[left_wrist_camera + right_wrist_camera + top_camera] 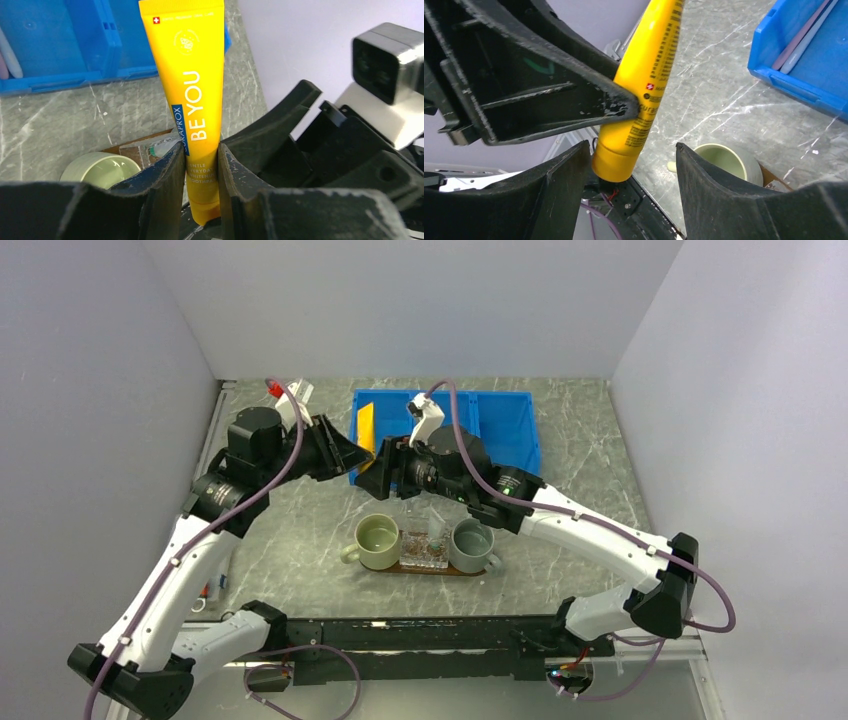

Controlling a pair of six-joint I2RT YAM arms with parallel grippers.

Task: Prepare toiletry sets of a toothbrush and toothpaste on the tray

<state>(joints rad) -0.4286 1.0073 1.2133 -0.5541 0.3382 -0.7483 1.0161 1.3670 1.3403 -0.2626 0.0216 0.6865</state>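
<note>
My left gripper (202, 170) is shut on the lower part of a yellow toothpaste tube (187, 75), which sticks up out of it. In the top view that tube (366, 430) hangs above the table, in front of the blue bin. My right gripper (631, 147) faces it, open, and the tube's cap end (616, 160) sits between its fingers, close to the left one. A pinkish toothbrush (801, 32) and a pale grey toothbrush (811, 37) lie in the bin. The brown tray (440, 569) lies below the grippers. A pale tube with a teal end (159, 148) rests at the clear holder on it.
A pale green mug and a grey mug stand on the tray, with the clear square holder (425, 545) between them. The blue three-compartment bin (505, 430) stands at the back. Both grippers (362, 453) (384, 468) meet tip to tip above the marbled table.
</note>
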